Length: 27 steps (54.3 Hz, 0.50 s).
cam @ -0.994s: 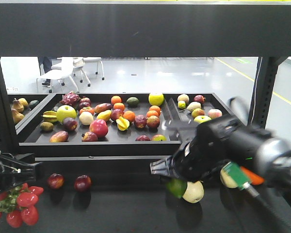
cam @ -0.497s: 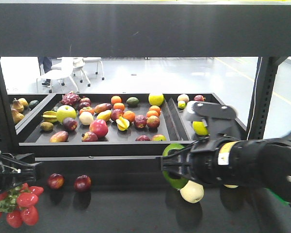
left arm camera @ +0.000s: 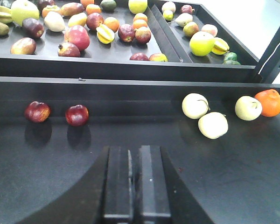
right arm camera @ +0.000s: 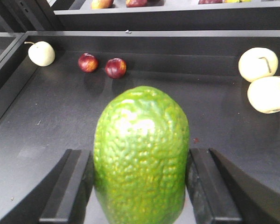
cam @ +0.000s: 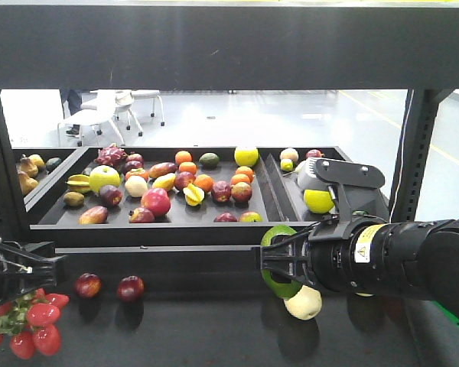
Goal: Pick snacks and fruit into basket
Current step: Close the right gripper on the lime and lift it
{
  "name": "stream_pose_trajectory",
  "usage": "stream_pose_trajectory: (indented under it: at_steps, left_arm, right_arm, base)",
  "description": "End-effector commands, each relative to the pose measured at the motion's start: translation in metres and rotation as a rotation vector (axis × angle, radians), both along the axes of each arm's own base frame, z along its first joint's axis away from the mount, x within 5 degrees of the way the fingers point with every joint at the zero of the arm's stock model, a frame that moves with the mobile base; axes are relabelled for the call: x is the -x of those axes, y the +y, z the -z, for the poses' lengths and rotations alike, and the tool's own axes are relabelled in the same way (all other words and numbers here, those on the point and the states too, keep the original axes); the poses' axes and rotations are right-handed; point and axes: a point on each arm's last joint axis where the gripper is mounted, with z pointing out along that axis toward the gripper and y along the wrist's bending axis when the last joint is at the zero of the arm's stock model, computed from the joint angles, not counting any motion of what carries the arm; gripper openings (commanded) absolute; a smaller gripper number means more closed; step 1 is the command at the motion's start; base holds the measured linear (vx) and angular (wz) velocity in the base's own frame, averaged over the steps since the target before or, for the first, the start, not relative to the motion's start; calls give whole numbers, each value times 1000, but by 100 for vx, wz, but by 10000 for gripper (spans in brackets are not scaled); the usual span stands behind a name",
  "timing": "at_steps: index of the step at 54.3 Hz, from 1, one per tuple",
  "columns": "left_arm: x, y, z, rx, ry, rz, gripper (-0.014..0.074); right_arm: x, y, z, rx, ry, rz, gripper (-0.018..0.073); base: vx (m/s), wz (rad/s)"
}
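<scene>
I see right gripper [right arm camera: 141, 186] clamped on bumpy green avocado [right arm camera: 141, 154], fingers [right arm camera: 67, 186] pressed to both its sides, held above dark lower tray [right arm camera: 46, 121]. Behind avocado on tray: two red plums [right arm camera: 102, 65] side by side; pale apple [right arm camera: 41, 52] far left of avocado; two pale apples [right arm camera: 265, 79] touching, far right. Left gripper [left arm camera: 134, 186] pads together, holding nothing, low over same tray. Basket and snacks I cannot find in any view.

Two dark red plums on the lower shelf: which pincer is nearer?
Left. The left pincer sits shut just in front of the two dark red plums, low at the shelf. The right pincer is farther off to the side, clamped on a green avocado.
</scene>
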Motion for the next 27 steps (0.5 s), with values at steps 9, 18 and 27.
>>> stream_pose_trajectory:
  at_steps: [9,18,27]
  left_arm:
    - [4,-2,-20,27,-107,38,-6]
    - [4,-2,-20,27,-107,38,-6]
    - [4,-2,-20,27,-107,38,-6]
  right_arm:
    - [5,-4,-29,-51,-137,-2,-10]
    - [5,-4,-29,-51,-137,-2,-10]
    - [5,-4,-29,-51,-137,-2,-10]
  base:
    - [0,0]
    - [0,0]
    - [0,0]
